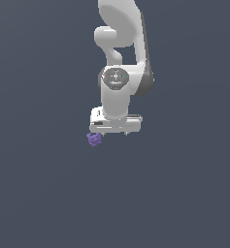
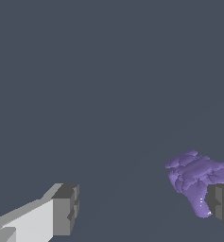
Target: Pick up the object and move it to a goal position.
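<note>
Exterior view gives you the white Panda arm [image 1: 120,58] pointing down at the plain grey floor [image 1: 39,193], with the gripper [image 1: 115,131] low and the purple lumpy object [image 1: 94,139] just under its edge on the exterior view's left. You can see the fingers there only as small nubs under the hand. Wrist view shows you more: the jaws stand wide apart, one grey pad [image 2: 66,209] far from the object, the other pad [image 2: 222,205] right against it or overlapping it; you cannot tell whether they touch.
</note>
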Tool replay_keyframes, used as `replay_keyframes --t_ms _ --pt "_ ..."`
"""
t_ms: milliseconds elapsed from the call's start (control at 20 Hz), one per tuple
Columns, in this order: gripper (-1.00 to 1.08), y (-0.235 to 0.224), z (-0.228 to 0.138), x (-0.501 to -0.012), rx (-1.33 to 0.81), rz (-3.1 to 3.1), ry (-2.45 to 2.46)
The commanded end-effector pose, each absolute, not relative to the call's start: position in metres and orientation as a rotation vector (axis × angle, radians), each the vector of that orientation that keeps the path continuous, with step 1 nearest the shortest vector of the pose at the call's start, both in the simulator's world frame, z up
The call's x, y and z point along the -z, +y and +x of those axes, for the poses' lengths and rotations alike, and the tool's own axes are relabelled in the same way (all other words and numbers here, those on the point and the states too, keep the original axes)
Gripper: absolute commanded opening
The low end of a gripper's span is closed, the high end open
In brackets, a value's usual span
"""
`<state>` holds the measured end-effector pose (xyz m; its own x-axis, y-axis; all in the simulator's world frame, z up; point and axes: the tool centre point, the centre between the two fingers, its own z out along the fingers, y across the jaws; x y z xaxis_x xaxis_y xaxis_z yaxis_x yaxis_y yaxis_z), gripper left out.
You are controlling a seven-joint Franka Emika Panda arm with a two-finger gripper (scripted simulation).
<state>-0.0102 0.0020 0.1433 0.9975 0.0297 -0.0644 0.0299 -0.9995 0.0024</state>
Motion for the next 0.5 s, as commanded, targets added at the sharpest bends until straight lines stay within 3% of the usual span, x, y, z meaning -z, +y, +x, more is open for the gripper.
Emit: replay_keyframes --t_ms 0,450 --pt "1.00 0.002 -0.010 -0.143 0.101 3.136 0.047" --pt "1.00 -0.009 -0.001 -0.166 0.046 3.158 0.009"
